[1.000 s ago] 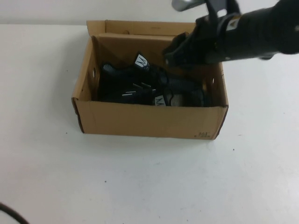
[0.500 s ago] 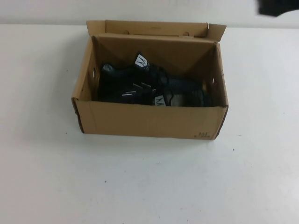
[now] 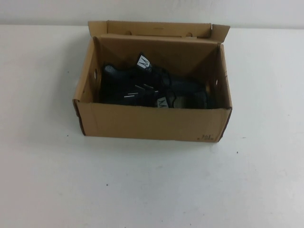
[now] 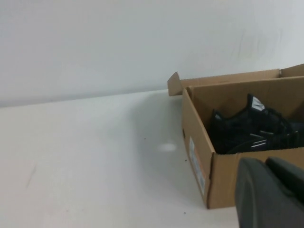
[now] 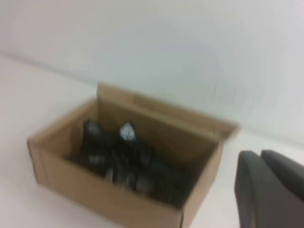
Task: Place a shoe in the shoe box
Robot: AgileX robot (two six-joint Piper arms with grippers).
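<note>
The brown cardboard shoe box [image 3: 152, 122] stands open in the middle of the table, its flap lid up at the back. Two black sneakers lie inside. The shoe [image 3: 183, 91] lies along the front and right, its white tag near the front wall. Its twin [image 3: 118, 77] lies at the back left, with a grey heel lining. My left gripper [image 4: 266, 162] is shut and empty, outside the box's left end [image 4: 197, 161]. My right gripper [image 5: 260, 155] is shut and empty, off the box's right side [image 5: 199, 190]. Neither arm shows in the high view.
White table all round the box, with a pale wall behind it. A few small dark specks dot the table in front of the box.
My right arm, which reached over the box's back right corner, has pulled back to the right and out of the high view. The shoes and box have not moved.
</note>
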